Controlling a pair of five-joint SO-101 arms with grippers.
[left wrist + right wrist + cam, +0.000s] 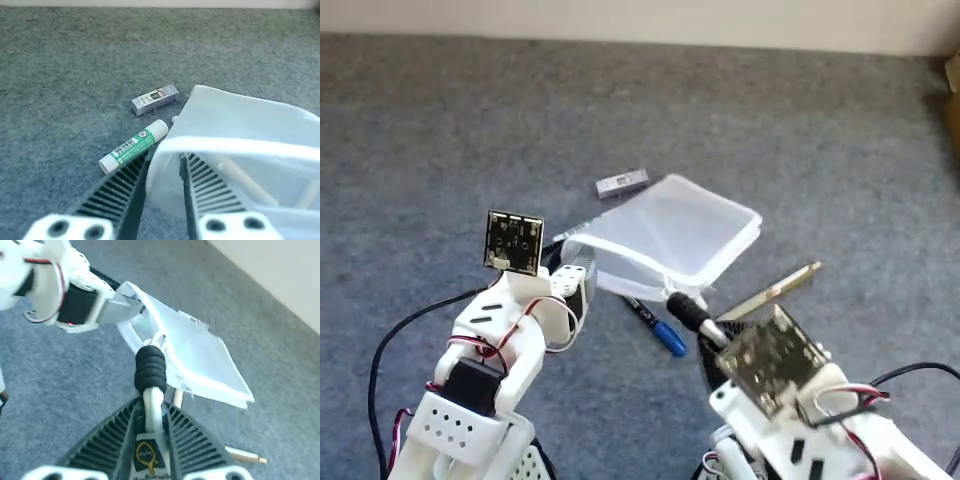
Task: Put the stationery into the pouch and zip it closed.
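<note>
Left end effector (pixel 164 161) part open around rim of pouch (pixel 240 125), pouch lying on grey tabletop (pixel 440 120) between both arms, mouth looks open. Right end effector (pixel 152 411) clamped on pouch's zip pull, the one with chunky black cord wrapping, front end right at pouch mouth. Glue stick (pixel 134 145) flat on tabletop just beside pouch, small silver box (pixel 155 99) near it. Blue pen (pixel 657 328) lying loose in front of pouch. Pencil (pixel 775 290) just beside pouch on right arm's side.
</note>
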